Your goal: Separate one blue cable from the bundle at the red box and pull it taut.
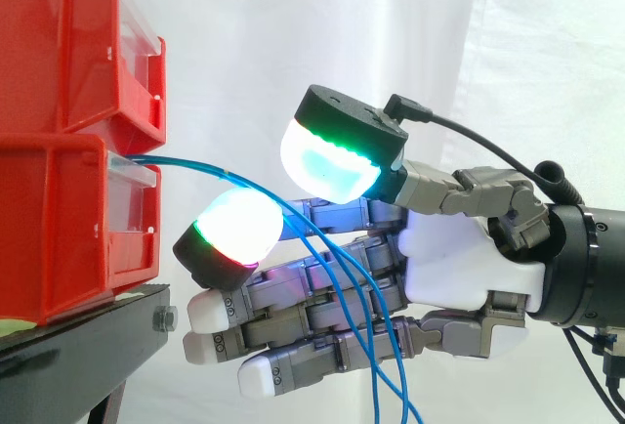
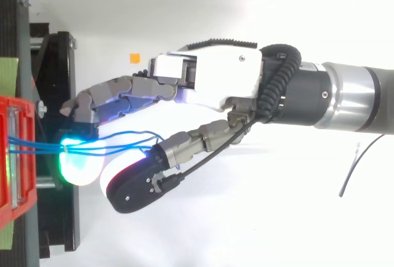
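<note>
Side view: two red bins (image 1: 68, 102) stacked at 9 o'clock on a black bench (image 1: 88, 331), white curtain (image 1: 391, 33) behind. A bundle of blue cables (image 2: 37, 147) leaves the front of the lower bin (image 1: 59, 238), runs toward 3 o'clock, then sags toward 5 o'clock across the hand (image 1: 459, 258). The hand enters from 3 o'clock with its fingers (image 1: 293, 297) pointing at 9 o'clock, tips near the bench edge. The fingers are nearly straight and lie close side by side. The thumb (image 1: 337, 155) sits apart from them at 12 o'clock, pad glowing cyan-green. One fingertip (image 1: 234, 229) is lifted toward the thumb and glows green and red. The cables pass through the gap between thumb and fingers; the pads are apart, not closed on any cable. Top view: the cables bunch over the glowing fingertip near the bin, with one strand bowing slightly toward 12 o'clock.
</note>
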You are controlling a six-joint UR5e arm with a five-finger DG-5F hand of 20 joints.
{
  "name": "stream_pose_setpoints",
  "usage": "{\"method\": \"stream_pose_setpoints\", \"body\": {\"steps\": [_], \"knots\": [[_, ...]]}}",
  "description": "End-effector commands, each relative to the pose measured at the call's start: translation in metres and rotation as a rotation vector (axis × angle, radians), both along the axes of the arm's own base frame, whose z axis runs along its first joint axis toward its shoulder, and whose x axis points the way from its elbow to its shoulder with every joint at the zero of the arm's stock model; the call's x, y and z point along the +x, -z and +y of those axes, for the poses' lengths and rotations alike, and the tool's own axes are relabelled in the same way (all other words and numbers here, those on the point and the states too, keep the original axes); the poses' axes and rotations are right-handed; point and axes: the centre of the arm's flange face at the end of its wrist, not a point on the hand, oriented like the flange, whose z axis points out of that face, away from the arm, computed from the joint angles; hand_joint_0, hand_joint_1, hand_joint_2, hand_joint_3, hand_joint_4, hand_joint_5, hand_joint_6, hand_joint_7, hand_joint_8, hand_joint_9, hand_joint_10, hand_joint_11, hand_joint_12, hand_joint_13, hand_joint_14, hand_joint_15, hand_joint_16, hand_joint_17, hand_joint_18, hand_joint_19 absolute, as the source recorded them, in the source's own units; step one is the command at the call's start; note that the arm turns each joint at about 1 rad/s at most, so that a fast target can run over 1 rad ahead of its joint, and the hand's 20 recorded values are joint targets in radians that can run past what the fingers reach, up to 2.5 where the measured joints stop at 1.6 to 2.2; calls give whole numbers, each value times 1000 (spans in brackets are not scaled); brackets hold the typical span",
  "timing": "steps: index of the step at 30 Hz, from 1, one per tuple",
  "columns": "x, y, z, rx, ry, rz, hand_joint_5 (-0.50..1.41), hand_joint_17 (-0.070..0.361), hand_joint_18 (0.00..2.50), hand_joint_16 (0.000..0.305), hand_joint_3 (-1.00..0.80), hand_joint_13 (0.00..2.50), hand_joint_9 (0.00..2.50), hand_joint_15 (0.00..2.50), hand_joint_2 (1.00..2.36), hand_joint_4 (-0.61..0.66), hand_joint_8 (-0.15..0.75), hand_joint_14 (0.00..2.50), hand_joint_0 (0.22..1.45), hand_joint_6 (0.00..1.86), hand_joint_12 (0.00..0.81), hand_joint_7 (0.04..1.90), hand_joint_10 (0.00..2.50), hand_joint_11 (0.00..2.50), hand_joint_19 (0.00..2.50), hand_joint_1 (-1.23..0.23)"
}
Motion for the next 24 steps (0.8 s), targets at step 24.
{"method": "stream_pose_setpoints", "body": {"steps": [24], "knots": [[3,8,-14,-34,20,15,-147,112,458,50,-432,343,592,192,1006,312,392,6,609,502,366,1150,9,456,431,-615]]}}
